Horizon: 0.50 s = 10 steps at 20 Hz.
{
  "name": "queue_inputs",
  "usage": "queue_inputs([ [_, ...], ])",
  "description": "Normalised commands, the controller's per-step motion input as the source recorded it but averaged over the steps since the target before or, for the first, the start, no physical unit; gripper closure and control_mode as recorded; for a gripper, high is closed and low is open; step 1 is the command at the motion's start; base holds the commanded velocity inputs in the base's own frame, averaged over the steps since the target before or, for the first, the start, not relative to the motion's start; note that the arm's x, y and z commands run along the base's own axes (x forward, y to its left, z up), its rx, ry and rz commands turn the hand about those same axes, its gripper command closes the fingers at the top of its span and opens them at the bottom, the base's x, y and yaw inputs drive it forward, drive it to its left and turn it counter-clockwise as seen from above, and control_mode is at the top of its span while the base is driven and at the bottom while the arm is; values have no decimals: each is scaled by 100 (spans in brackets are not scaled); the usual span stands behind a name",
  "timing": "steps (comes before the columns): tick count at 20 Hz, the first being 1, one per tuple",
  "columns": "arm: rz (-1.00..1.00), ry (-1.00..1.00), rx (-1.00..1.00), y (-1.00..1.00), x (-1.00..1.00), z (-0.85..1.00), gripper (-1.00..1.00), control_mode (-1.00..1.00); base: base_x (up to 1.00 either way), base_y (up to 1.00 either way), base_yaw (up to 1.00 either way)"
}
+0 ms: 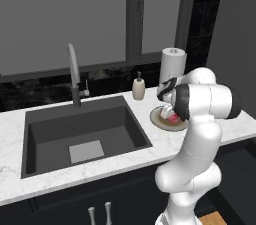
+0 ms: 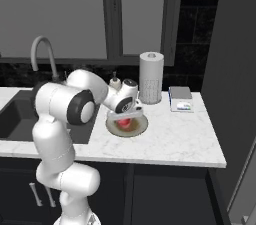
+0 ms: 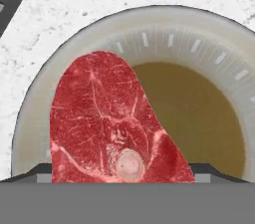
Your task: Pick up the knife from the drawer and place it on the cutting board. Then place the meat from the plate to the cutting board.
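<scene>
Red marbled meat [image 3: 107,123] flat on beige plate [image 3: 199,44], off-centre.

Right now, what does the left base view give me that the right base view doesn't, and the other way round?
Left base view alone: the full sink basin with the whole faucet.

Right base view alone: a small grey box-like item on the counter right of the paper towel roll, plus the counter's far end.

Both: the gripper low over the plate, the red meat on it, the soap bottle, the paper towel roll, the windows.
</scene>
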Motion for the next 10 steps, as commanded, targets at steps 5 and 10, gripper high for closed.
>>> queue_inputs([
  [5, 0, 0, 0, 52, -17, 100, 100, -100, 0, 0, 0],
  [10, 0, 0, 0, 30, -28, 100, 100, -100, 0, 0, 0],
])
